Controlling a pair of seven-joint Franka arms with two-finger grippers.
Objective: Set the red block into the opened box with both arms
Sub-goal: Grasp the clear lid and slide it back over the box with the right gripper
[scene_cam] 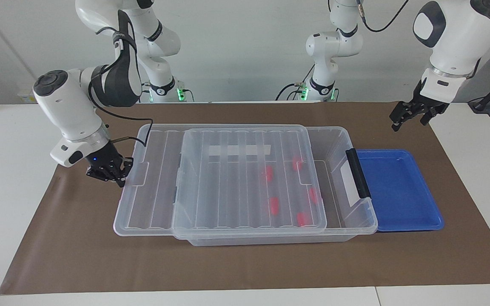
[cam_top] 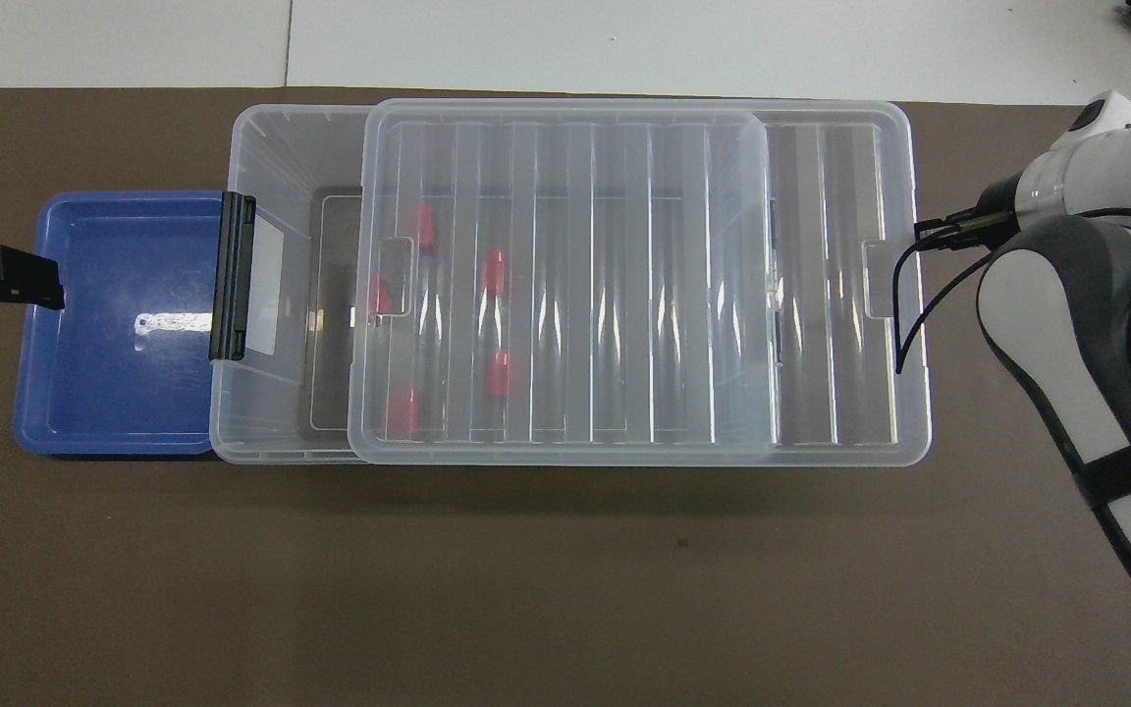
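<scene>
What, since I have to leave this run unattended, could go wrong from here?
1. The right gripper, fingers shut, meets only the thin end edge of the lid. It could slip over or under that edge.
2. The lid rests partly on the box. Pushed from one end, it might skew and jam on the rim or the black clip.
3. The left gripper waits open near the blue tray, so the box could slide.

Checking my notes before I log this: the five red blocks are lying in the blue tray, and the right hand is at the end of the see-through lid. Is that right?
Not quite. The five red blocks lie in the clear box, under its lid, as the overhead view shows; the blue tray holds none. The right hand is at the lid's end, as you say.
</scene>
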